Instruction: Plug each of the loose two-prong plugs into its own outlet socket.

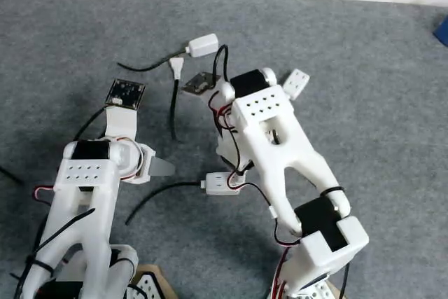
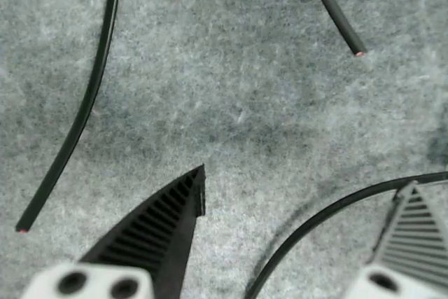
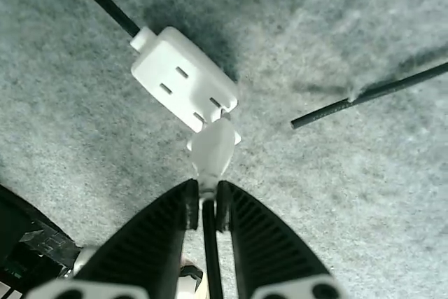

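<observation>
Right tool (image 3: 206,194) is narrow, clamped on the neck of a white plug (image 3: 212,146) where its black cord starts; the cord runs back between the fingers. The plug's nose meets one end of a white outlet block (image 3: 183,87), over the corner by the nearest slots. Prongs are hidden, so I can't tell if it is seated. Other slots on the block's face are bare, and its own black cord leaves from the opposite end. A loose black cord end (image 3: 301,121) lies on the grey felt surface (image 1: 364,54) near the block, apart from it.

Left tool (image 2: 306,180) is wide open, holds nothing, and hangs over the surface. A curved black cord (image 2: 329,211) passes under the gap between its fingers. A straight cord with a cut end (image 2: 70,131) lies off to one side, and another short cord end (image 2: 336,12) is further out.

In the high view, a second outlet block (image 1: 204,45) sits near the far edge. A second plug (image 1: 177,66) is just beside it, not in it, with its cord trailing back toward the arms. A small white block (image 1: 296,83) lies beside the right arm, type unclear.
</observation>
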Available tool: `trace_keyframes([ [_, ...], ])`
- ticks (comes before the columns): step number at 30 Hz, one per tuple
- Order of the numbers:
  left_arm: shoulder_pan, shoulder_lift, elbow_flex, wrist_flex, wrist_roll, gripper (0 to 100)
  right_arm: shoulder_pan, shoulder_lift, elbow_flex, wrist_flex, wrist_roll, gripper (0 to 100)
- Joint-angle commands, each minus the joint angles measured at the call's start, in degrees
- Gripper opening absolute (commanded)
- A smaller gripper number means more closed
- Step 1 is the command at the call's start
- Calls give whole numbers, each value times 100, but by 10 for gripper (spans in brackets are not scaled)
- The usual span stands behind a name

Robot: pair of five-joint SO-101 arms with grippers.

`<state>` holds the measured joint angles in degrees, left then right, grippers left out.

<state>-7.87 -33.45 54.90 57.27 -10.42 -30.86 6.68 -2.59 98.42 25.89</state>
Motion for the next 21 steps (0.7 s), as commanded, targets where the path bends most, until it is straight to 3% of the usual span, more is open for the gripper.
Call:
trace_keyframes([
  [1, -13, -4, -13, -53, 35, 401, -48, -57, -198, 31, 53, 5],
  [15, -22, -4, -13, -53, 35, 401, -251, -40, -180, 13, 26, 5],
  [21, -22, -4, -13, -53, 35, 401, -242, -40, 497, -558, 26, 5],
])
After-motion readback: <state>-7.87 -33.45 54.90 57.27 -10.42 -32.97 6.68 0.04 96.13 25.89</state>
